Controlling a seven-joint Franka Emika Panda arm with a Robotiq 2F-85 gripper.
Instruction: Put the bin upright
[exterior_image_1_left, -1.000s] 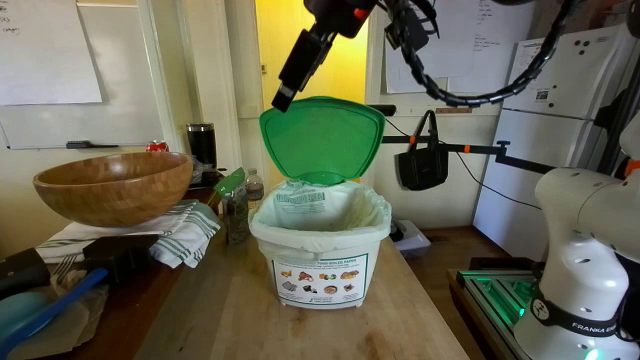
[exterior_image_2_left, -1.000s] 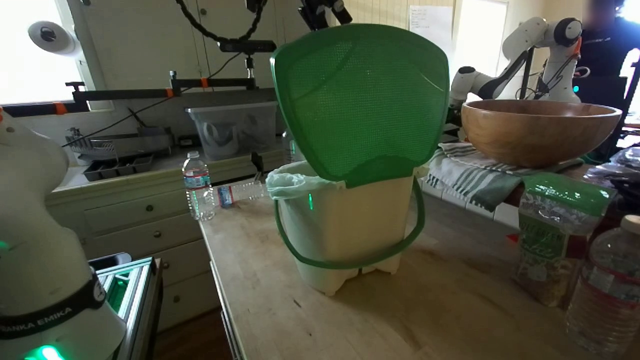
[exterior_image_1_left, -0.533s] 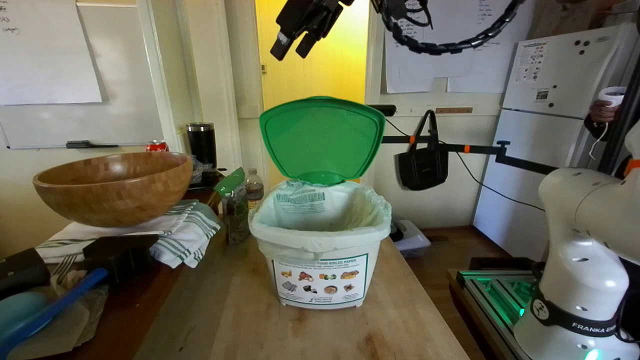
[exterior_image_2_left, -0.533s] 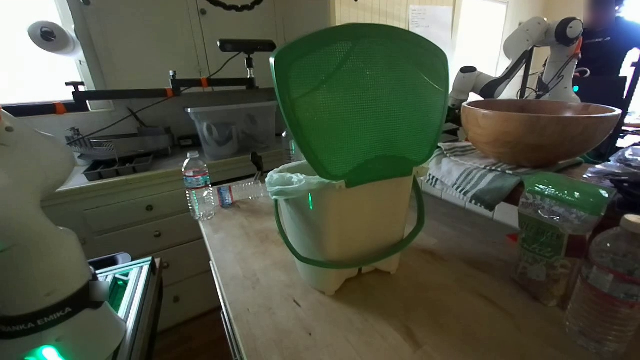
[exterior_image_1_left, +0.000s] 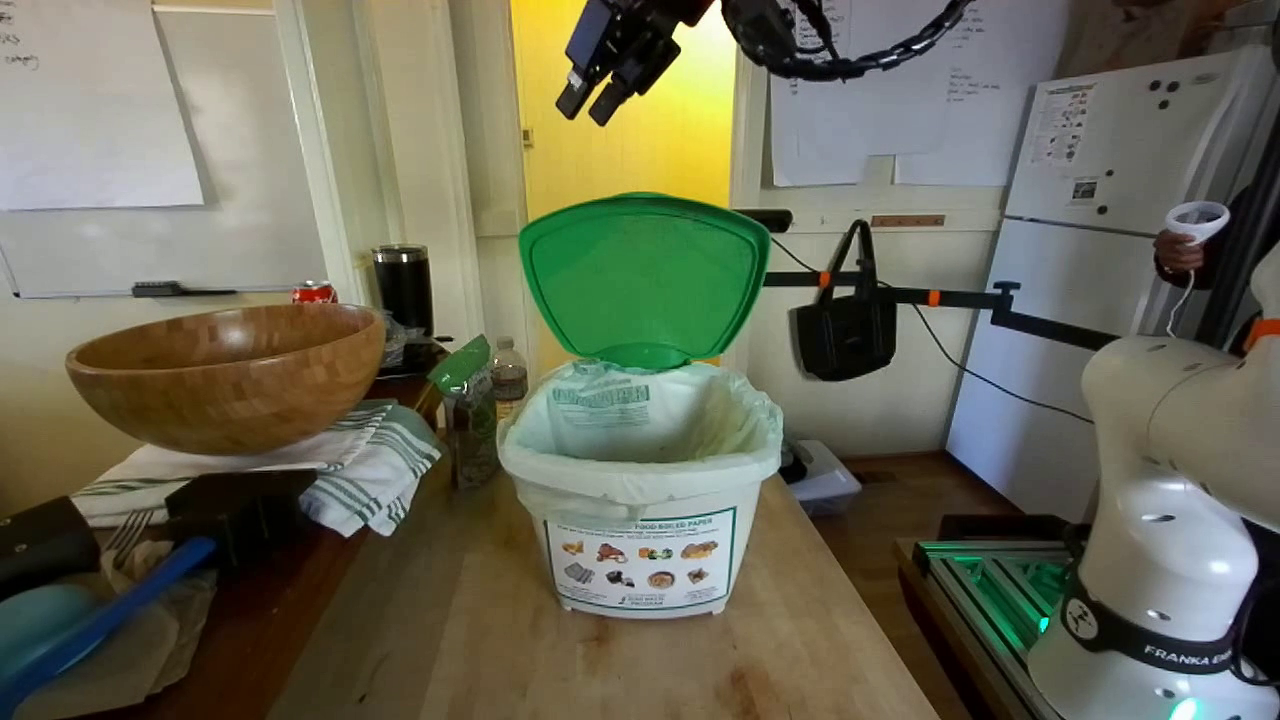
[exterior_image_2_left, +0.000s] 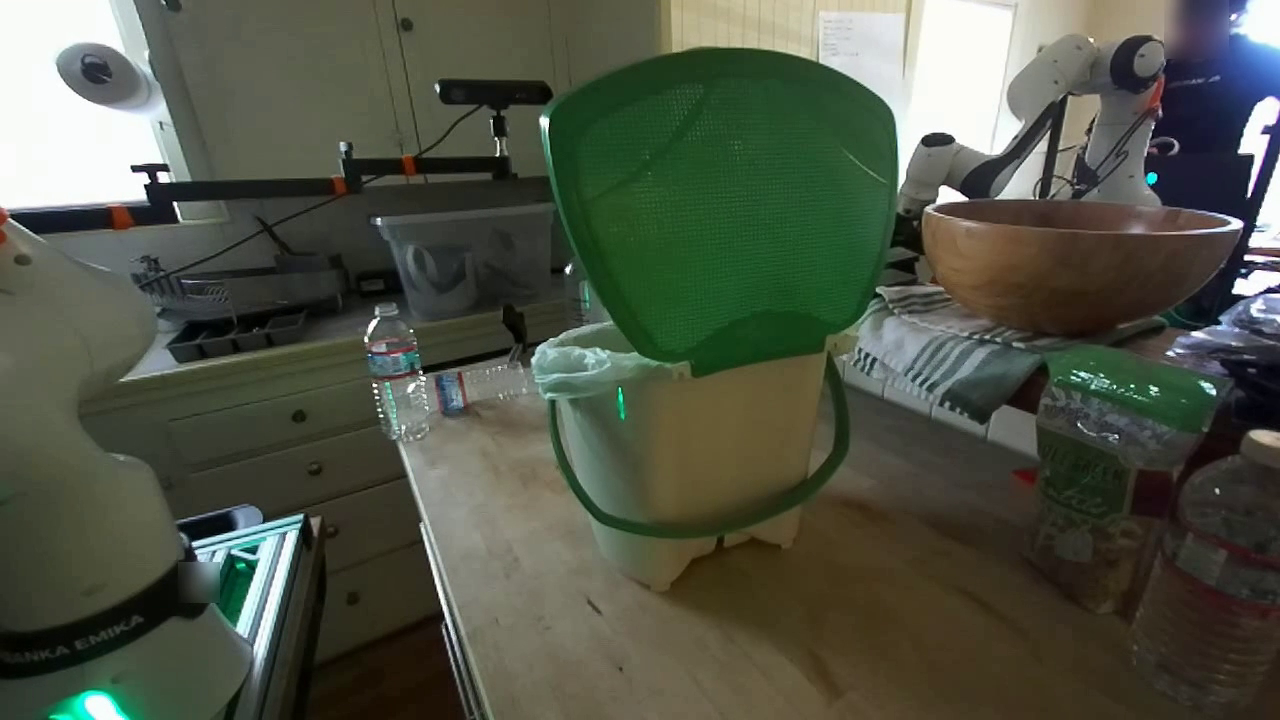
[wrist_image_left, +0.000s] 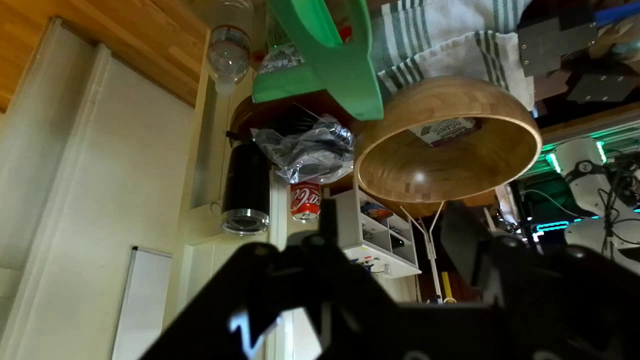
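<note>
The bin (exterior_image_1_left: 640, 490) stands upright on the wooden counter in both exterior views, its off-white back facing the camera in an exterior view (exterior_image_2_left: 700, 450). Its green lid (exterior_image_1_left: 645, 280) is swung up and open. A pale liner bag covers the rim. The green handle (exterior_image_2_left: 700, 528) hangs down at the back. My gripper (exterior_image_1_left: 587, 104) is in the air above the lid, apart from it, fingers tilted down and spread. In the upside-down wrist view the gripper (wrist_image_left: 392, 222) is open with nothing between its fingers, and part of the green lid (wrist_image_left: 345, 75) shows.
A large wooden bowl (exterior_image_1_left: 230, 375) sits on a striped towel (exterior_image_1_left: 380, 460) beside the counter. A bag with a green top (exterior_image_2_left: 1120, 480) and a bottle (exterior_image_2_left: 1220, 580) stand behind the bin. Another bottle (exterior_image_2_left: 397, 375) stands at the counter's edge. A hand holds a white controller (exterior_image_1_left: 1197, 220).
My gripper has risen away from the lid's top edge and turned, so both fingers now show apart. A hand with a white controller has come into view. The bin has not moved.
</note>
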